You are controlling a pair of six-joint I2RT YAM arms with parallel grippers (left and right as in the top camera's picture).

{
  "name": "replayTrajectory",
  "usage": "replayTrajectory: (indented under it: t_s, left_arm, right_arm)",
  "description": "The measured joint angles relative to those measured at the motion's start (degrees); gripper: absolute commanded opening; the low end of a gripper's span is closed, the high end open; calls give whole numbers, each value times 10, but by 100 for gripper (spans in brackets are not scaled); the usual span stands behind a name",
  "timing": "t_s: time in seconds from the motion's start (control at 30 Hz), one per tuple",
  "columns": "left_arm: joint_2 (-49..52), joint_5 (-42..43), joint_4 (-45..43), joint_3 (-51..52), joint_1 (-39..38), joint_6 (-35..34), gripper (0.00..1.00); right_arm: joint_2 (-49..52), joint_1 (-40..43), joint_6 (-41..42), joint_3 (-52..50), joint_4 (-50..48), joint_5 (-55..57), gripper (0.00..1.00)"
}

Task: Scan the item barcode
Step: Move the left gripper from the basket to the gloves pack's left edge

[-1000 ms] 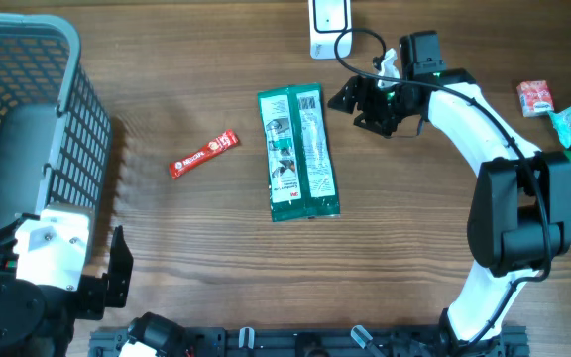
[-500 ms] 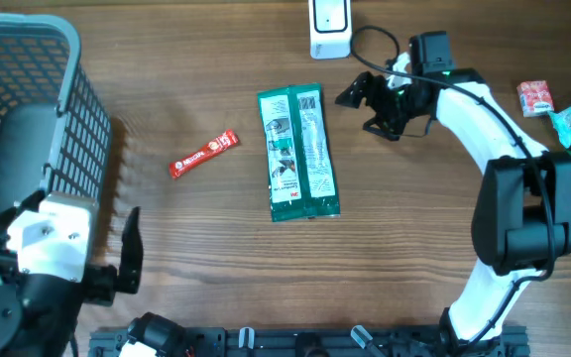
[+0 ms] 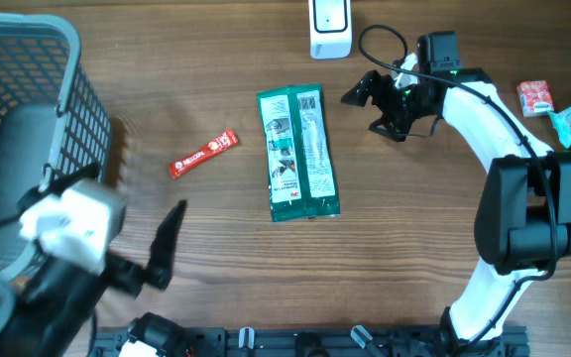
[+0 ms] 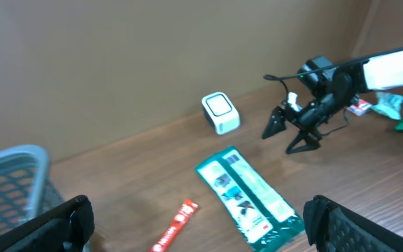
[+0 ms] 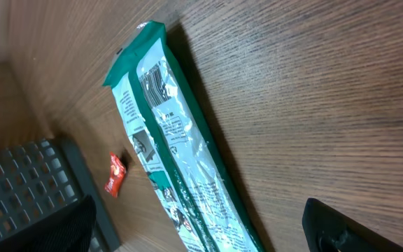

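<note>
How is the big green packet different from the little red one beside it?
The flat green plastic packet is much bigger and wider than the thin red sachet. The green packet lies straight up and down in the overhead view; the red sachet lies slanted. A barcode shows on the green packet; the red sachet is too small to tell. Both lie flat on the brown wooden table, with nothing touching them.

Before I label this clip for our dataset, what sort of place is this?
Probably a mock shop checkout on a wooden table: a white scanner-like device, a grey mesh basket, and packaged goods such as the green packet.
</note>
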State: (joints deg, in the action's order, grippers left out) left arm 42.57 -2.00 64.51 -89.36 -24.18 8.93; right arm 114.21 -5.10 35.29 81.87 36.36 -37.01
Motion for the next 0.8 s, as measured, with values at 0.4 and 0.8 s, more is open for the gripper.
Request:
replayTrajectory:
  t_s: [0.4, 0.8]
  left_arm:
    - [358, 19, -113, 53, 1, -120, 100]
    - [635, 204, -221, 54, 65, -313, 100]
  right_arm:
    - [0, 0, -5, 0, 22, 0, 94]
    - [0, 0, -26, 0, 47, 12, 98]
